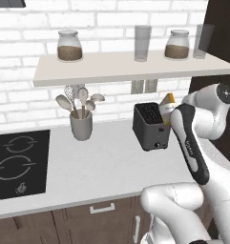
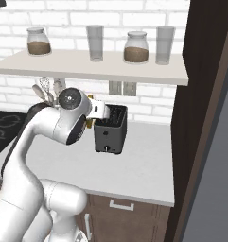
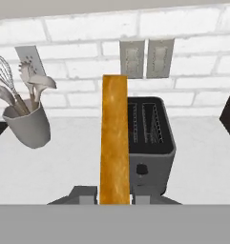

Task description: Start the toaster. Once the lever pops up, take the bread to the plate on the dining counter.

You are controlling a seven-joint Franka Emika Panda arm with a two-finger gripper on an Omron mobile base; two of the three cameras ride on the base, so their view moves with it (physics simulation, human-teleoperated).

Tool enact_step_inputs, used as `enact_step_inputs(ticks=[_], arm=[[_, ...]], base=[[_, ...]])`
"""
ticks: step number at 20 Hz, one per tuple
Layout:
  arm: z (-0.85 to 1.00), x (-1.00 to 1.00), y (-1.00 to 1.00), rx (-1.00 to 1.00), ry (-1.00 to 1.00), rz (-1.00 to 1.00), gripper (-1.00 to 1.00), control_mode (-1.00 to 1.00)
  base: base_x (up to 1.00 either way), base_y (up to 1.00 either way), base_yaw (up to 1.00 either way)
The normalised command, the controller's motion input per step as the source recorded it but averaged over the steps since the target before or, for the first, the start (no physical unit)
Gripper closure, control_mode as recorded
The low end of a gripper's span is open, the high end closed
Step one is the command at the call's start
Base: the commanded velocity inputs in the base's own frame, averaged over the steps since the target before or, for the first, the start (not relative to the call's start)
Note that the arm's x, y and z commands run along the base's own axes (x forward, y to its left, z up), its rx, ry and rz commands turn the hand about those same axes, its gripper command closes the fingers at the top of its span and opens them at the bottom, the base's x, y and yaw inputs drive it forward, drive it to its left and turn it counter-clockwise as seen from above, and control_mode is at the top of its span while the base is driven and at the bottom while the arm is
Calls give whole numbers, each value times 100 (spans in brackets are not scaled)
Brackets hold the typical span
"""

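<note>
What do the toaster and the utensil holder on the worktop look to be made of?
Toaster: dark grey, probably painted metal or plastic, with a faint sheen on its casing. Utensil holder: plain grey, matte, likely ceramic or stoneware; the rendering leaves it open.

The bread (image 3: 114, 138) hides the toaster's (image 3: 152, 138) left side; its middle is held between the tool's (image 3: 115, 196) fingertips.

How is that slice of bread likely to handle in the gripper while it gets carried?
The bread stands straight, edge-on and unsagging, between the gripper fingers, so it is probably stiff, toasted. It is thin, so likely light. Gripped around its middle with bread sticking out above and below the fingers, it might pivot or crumble if squeezed harder.
</note>
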Motion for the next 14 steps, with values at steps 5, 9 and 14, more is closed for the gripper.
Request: enact_step_inputs(ticks=[5, 9, 14], arm=[[0, -93, 13, 1, 8, 0, 100, -100], [1, -71, 15, 0, 13, 0, 100, -100], [7, -48, 14, 0, 15, 0, 100, -100]], base=[[0, 0, 0], [0, 0, 0], [0, 0, 0]])
